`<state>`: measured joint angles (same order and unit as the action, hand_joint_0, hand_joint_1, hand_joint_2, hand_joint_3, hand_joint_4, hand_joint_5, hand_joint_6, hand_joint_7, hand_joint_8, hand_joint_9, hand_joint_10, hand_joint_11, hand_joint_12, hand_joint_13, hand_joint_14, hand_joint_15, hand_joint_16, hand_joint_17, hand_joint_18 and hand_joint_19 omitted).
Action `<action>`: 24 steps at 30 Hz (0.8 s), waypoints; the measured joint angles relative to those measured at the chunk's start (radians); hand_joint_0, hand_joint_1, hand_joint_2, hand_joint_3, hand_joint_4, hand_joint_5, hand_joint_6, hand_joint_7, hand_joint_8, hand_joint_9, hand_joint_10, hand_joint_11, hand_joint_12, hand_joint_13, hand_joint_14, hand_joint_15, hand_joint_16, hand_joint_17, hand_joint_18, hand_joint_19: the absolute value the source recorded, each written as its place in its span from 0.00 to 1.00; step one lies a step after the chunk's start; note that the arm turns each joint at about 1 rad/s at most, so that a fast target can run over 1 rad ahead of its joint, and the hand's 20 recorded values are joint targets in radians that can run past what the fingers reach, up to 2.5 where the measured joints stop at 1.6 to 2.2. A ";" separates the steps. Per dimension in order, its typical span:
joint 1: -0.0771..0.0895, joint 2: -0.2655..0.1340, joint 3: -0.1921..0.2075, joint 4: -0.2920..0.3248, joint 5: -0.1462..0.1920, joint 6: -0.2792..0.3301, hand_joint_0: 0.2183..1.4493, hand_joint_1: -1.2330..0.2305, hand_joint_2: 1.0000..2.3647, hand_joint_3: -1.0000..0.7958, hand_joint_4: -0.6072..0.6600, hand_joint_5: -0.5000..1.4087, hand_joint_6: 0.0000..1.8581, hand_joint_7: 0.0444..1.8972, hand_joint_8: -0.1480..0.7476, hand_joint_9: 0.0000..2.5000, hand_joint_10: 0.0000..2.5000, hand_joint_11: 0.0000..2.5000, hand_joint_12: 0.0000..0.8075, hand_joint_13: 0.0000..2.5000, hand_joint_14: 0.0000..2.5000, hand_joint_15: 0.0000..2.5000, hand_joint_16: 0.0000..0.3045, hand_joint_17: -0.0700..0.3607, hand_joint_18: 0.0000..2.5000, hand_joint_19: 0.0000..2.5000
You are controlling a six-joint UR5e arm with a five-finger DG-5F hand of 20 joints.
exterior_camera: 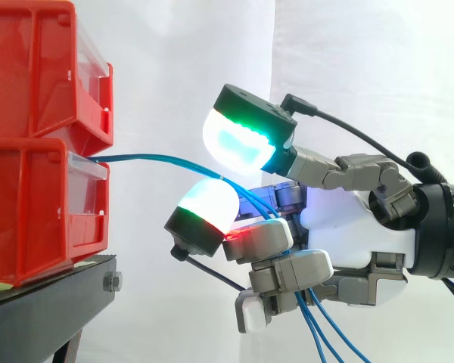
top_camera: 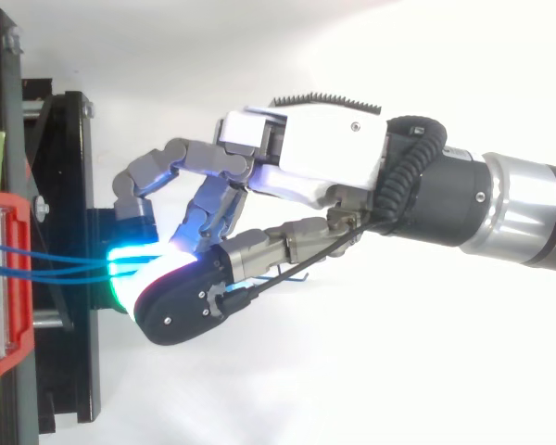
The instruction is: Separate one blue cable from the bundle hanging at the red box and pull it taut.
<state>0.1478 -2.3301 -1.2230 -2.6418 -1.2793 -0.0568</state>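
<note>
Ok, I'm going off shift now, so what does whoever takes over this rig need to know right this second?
Hand: shut on the blue cables, fingers curled round them.
Cables: they run from the front top edge of the lower red bin into the hand, and their ends hang below it.
Done: the bundle is grasped. The top view shows several cables entering the hand, not one.
Left: single out one cable and pull it taut. The span to the bin bows slightly.
</note>
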 measured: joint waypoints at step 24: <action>0.001 0.000 -0.001 0.003 -0.001 -0.002 0.32 0.53 0.01 0.32 0.63 0.17 0.45 0.65 0.57 0.49 0.01 0.56 0.45 0.55 0.01 0.63 0.16 0.41 0.38 0.26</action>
<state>0.1487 -2.3300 -1.2236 -2.6387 -1.2801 -0.0587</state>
